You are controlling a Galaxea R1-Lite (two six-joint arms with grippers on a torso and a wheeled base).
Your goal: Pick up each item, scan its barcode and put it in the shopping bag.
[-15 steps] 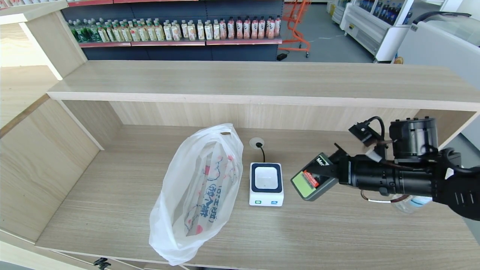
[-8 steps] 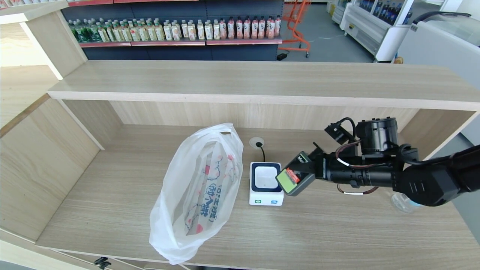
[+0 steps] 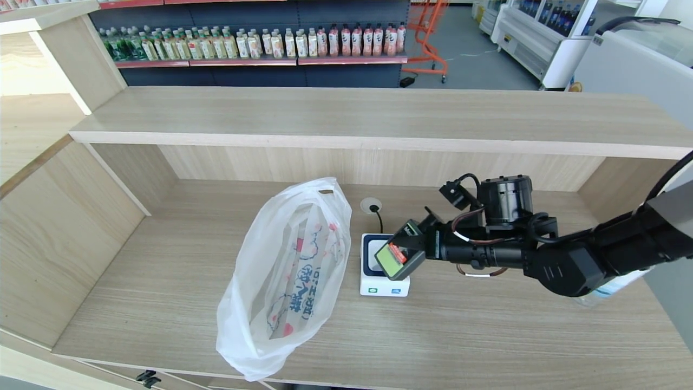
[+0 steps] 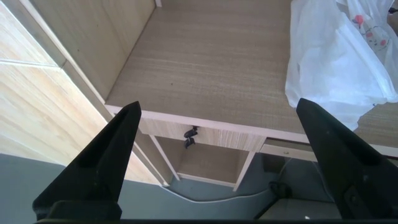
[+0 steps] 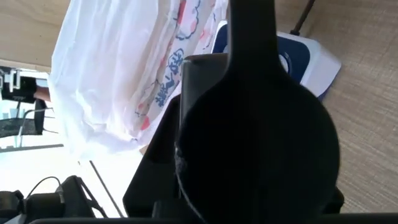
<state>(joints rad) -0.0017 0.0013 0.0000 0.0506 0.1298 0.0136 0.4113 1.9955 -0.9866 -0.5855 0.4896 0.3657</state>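
Note:
My right gripper [image 3: 416, 245] is shut on a small dark box [image 3: 399, 256] with a green face and a red label. It holds the box tilted just above the right part of the white barcode scanner [image 3: 383, 284]. In the right wrist view the box [image 5: 205, 81] shows as a dark mass before the scanner [image 5: 311, 62] and the shopping bag [image 5: 118, 87]. The white plastic shopping bag [image 3: 281, 276] lies open on the counter left of the scanner, with a printed pattern on it. My left gripper [image 4: 217, 162] stands open, off the counter's front left corner, with the bag [image 4: 336, 56] farther off.
The scanner's black cable [image 3: 377, 219] runs to a grommet hole [image 3: 371, 206] at the back. A clear water bottle [image 3: 606, 290] lies at the counter's right, mostly hidden under my right arm. A raised wooden ledge [image 3: 357, 116] and side walls enclose the counter [image 3: 178, 281].
My right arm has carried the dark box leftward, from right of the scanner to over its right part. The bag and scanner have stayed put.

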